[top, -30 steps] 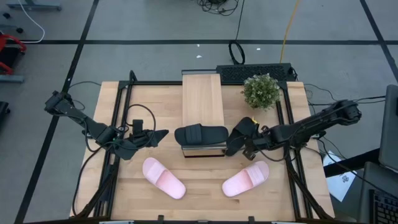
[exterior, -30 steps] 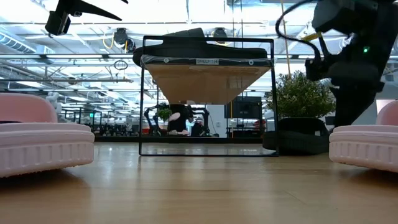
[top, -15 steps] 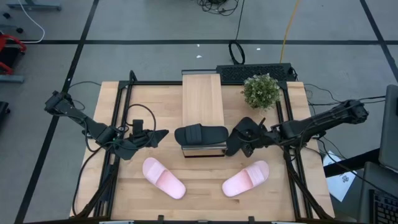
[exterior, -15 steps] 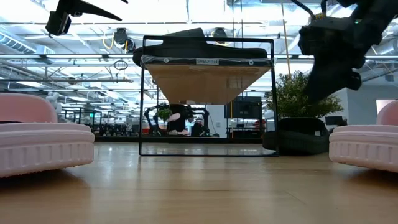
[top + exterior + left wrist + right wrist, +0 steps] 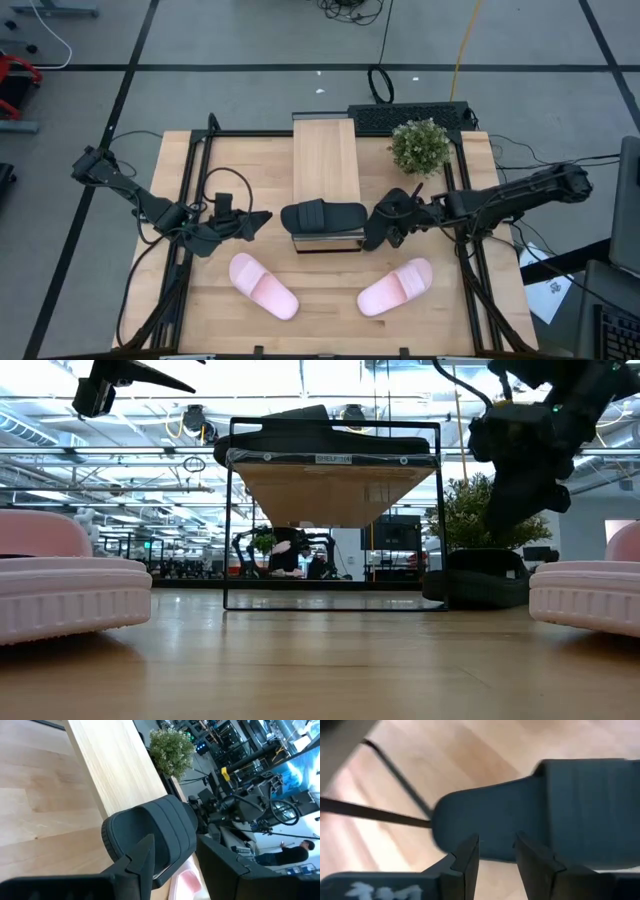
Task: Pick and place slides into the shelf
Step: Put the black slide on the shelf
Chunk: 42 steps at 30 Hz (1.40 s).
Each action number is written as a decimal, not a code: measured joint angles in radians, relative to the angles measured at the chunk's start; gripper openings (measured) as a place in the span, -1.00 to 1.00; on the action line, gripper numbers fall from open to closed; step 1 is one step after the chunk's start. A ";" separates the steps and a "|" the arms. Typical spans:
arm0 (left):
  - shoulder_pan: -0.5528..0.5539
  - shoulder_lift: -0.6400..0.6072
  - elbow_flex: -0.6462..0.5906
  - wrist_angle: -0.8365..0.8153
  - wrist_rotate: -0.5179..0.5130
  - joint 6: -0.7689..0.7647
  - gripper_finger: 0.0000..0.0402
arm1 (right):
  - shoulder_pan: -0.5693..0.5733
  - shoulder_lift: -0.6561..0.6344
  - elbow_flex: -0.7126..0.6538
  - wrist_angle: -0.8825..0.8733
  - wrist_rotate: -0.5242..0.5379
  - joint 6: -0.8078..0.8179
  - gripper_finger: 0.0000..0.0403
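One black slide (image 5: pixel 322 215) lies sole-down across the near end of the shelf (image 5: pixel 325 160), a light plank on a dark frame (image 5: pixel 330 460). My right gripper (image 5: pixel 405 218) is just right of the shelf's near end, part open above the second black slide (image 5: pixel 385 222). Two pale pink slides (image 5: pixel 263 286) (image 5: pixel 395 287) rest on their soles near the table's near edge. My left gripper (image 5: pixel 255 218) waits open left of the shelf, above the table, facing the shelved slide (image 5: pixel 155 835). My right gripper is above the black slide with nothing between its two fingers (image 5: pixel 465 857), coming from the table's right side. The slide (image 5: pixel 515 490) rests on the table.
A potted plant (image 5: pixel 420 146) stands at the far right of the table, behind the right gripper (image 5: pixel 480 520). Dark rails (image 5: pixel 190 200) run along both table sides. Bare tabletop (image 5: pixel 330 290) lies between the two pink slides.
My right gripper has risen from the black slide, leaving it on the table, and has moved a little toward the shelf. The left arm and the other slides have stayed put.
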 joint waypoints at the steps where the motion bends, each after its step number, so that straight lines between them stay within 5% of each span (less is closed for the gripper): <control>1: 0.000 0.000 0.000 0.000 0.003 0.002 -0.30 | -0.002 -0.004 0.000 0.008 -0.020 -0.007 -0.43; 13: 0.000 0.000 0.000 -0.001 0.019 0.036 -0.30 | -0.002 -0.039 0.000 0.117 -0.074 -0.007 -0.43; 19: 0.000 0.000 0.000 -0.001 0.024 0.044 -0.30 | 0.019 -0.053 0.001 0.108 -0.010 -0.093 -0.43; 31: 0.000 0.000 0.000 -0.002 0.025 0.045 -0.30 | 0.164 -0.002 0.255 -0.327 0.353 -0.190 -0.43; 42: 0.000 0.000 0.000 -0.007 0.022 0.055 -0.30 | 0.166 0.237 0.251 -0.495 0.354 -0.112 -0.43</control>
